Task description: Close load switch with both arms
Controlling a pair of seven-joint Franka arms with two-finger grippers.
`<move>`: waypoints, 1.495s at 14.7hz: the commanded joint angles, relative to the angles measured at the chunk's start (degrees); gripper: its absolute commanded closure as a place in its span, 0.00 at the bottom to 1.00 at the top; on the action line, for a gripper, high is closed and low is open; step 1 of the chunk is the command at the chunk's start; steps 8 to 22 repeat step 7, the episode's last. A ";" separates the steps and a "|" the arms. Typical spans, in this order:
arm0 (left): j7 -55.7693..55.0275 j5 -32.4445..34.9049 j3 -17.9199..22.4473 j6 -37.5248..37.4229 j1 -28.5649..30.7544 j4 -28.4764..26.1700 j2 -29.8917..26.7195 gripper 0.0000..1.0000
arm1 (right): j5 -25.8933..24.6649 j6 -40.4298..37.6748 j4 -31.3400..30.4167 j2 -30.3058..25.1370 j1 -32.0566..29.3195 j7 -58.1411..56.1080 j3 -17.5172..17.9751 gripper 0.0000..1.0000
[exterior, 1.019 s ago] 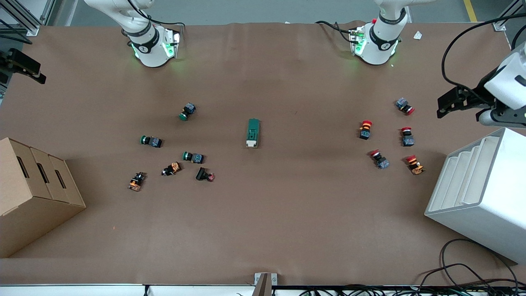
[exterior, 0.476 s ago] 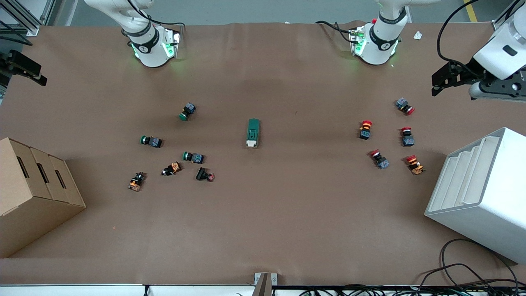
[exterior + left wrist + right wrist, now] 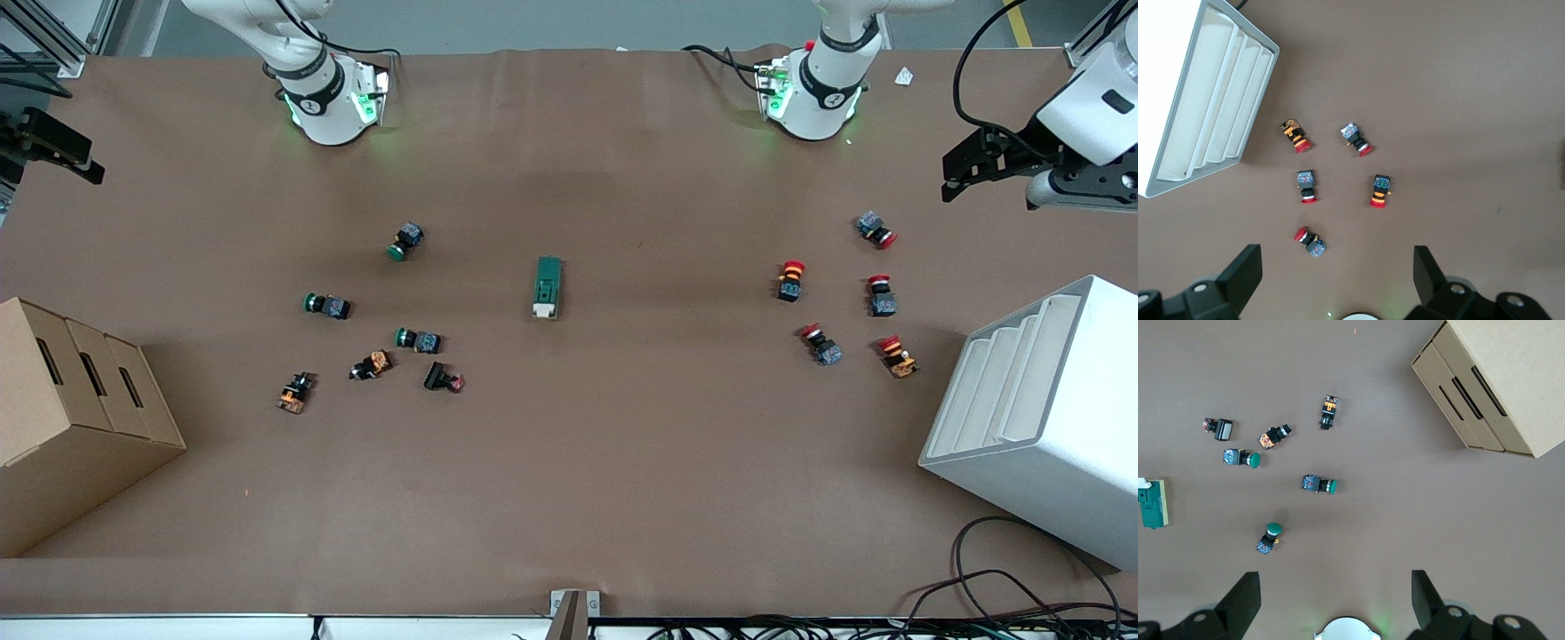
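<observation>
The load switch (image 3: 548, 287) lies untouched on the brown table (image 3: 622, 462) midway between both arms' ends. The left gripper (image 3: 1338, 280) hangs with fingers spread wide over the red-capped push-buttons (image 3: 836, 293). The right gripper (image 3: 1336, 597) hangs equally wide open over the green-capped push-buttons (image 3: 1291, 483), near the cardboard box (image 3: 1498, 380).

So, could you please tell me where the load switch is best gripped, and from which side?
I'd grip the load switch from above, across the long sides of its dark-green body. It lies flat, alone mid-table, its long axis running toward the front camera, white lever end nearest it. That probably leaves the lever free for the other hand. Both the left hand and right hand are open.
</observation>
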 commanded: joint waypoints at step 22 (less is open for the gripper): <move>-0.23 -0.77 0.29 -1.37 -0.18 2.98 1.13 0.00 | 0.44 -0.74 0.80 0.30 -0.55 0.17 0.75 0.00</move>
